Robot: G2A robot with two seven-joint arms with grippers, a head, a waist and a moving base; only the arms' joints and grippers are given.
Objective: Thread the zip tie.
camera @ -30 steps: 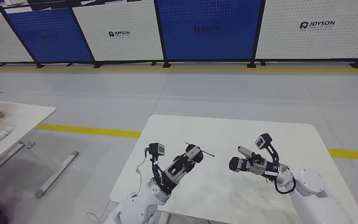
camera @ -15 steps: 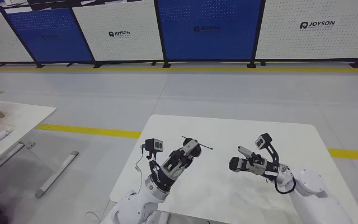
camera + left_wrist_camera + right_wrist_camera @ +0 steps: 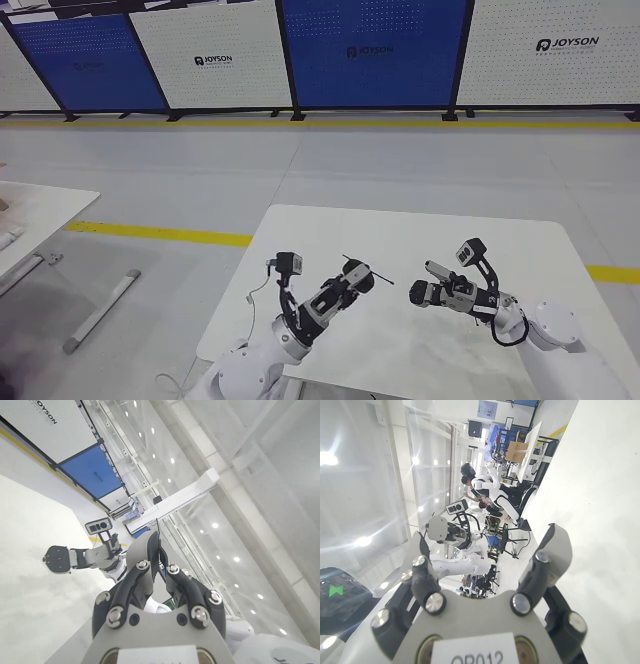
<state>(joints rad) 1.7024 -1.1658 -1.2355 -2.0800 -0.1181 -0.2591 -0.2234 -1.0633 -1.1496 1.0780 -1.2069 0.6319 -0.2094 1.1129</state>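
The left gripper (image 3: 357, 278) is raised over the near part of the white table (image 3: 450, 235), and its two fingers are pressed together on a thin black zip tie (image 3: 384, 279). In the left wrist view the dark pads (image 3: 155, 546) meet with the zip tie (image 3: 157, 525) caught edge-on between them near the tips, and a short sliver of it pokes out past the left gripper (image 3: 158, 543). From above, the tie runs crosswise through the pinch as a straight, slanted line. One end sticks out toward the far side of the table and the other toward the right gripper (image 3: 419, 293), which is held near it but apart, with bare tabletop showing between the tie's end and the fingers. The right gripper (image 3: 487, 543) has its fingers (image 3: 556, 540) spread wide and nothing between them. It is turned on its side and aimed across at the left arm. Past those open fingers the left gripper (image 3: 437, 531) shows farther off, with the right gripper (image 3: 58, 562) visible in turn from the left wrist.
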